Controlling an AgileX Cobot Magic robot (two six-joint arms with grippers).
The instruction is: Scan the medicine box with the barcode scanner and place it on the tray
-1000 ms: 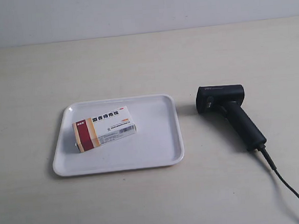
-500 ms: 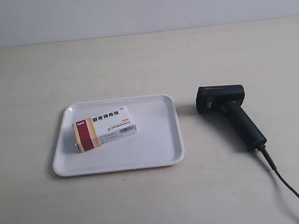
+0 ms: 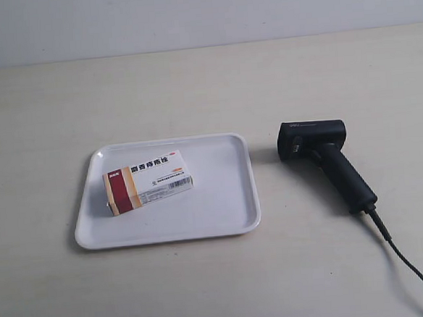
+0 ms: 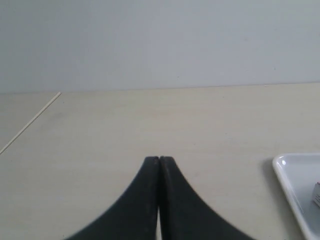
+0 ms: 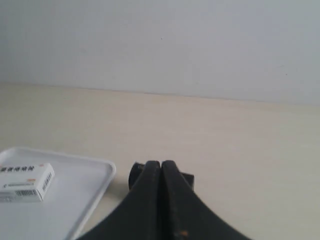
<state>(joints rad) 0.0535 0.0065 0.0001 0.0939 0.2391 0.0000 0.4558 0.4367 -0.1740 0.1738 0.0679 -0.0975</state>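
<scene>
1. So the medicine box (image 3: 148,181) is lying flat inside the tray (image 3: 229,201), over toward the tray's end that faces the counter's left edge as the exterior view shows it. Barcode strip is on the long side facing the near edge
2. The barcode scanner (image 3: 326,163) is lying on its side on the bare counter, just beside the tray and toward the right edge in that same view. Its cable (image 3: 411,268) trails off toward the near right corner
3. Left gripper (image 4: 159,162): fingers pressed together, nothing between them, just hanging over bare counter with only the tray's corner showing in its wrist view
4. Right gripper (image 5: 161,165): same deal, closed up and empty, with the scanner's head peeking out right behind the fingertips
5. Neither arm shows in the exterior view at all, so both seem parked well back from the action
6. My worries: the box is low and flat, so a pinch from above could skid it across the slick tray. The scanner's angled handle could roll in the grip, and that cable may drag the tray or tug the scanner off aim during the scan
</scene>
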